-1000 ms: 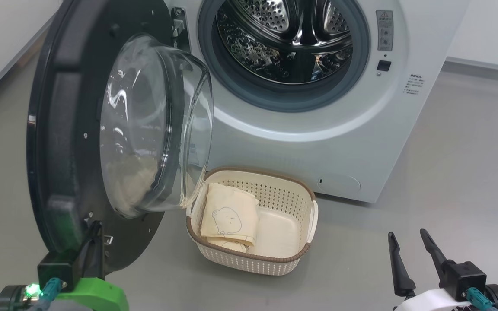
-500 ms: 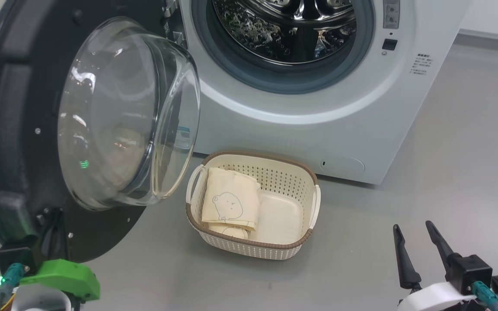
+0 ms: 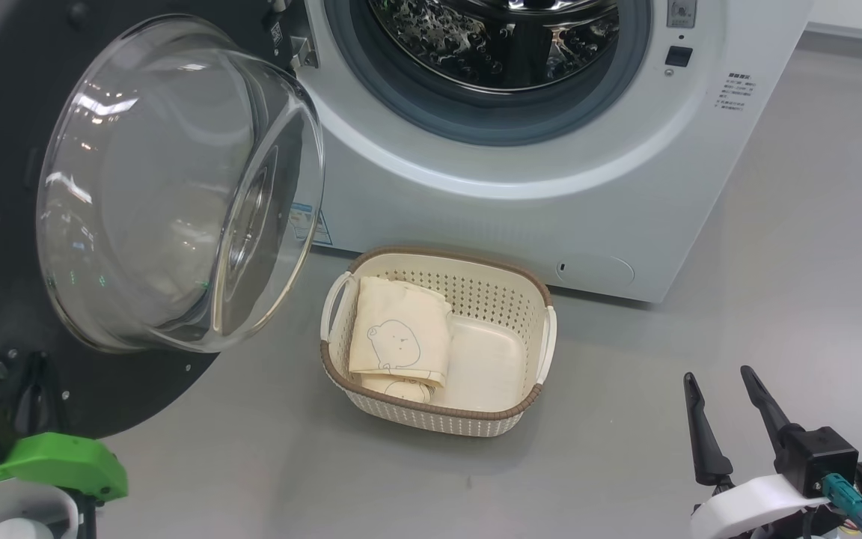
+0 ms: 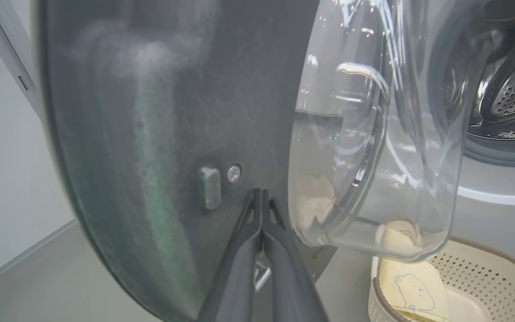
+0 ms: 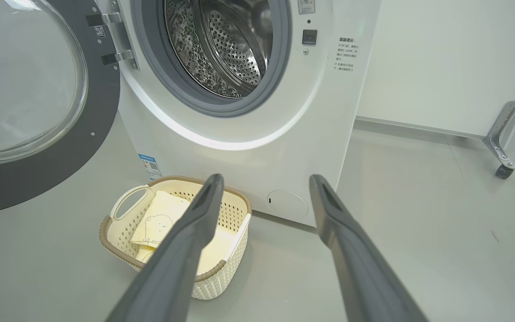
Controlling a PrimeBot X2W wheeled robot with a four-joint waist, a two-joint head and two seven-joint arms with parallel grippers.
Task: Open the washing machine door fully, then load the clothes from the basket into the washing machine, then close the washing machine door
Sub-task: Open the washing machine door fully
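So, nearest up: left pincer [image 4: 261, 197] is clenched, tips against the black inner face of the washing machine door [image 3: 176, 187]; right pincer [image 3: 718, 378] hangs released over grey floor [image 3: 775, 262]. Next, the basket [image 3: 431, 423] sits on the floor, the clothes [image 3: 401, 337] folded in its left half, the door's glass bulge looming just beside it. Behind stands the washing machine [image 3: 513, 217], drum [image 3: 491, 37] gaping.
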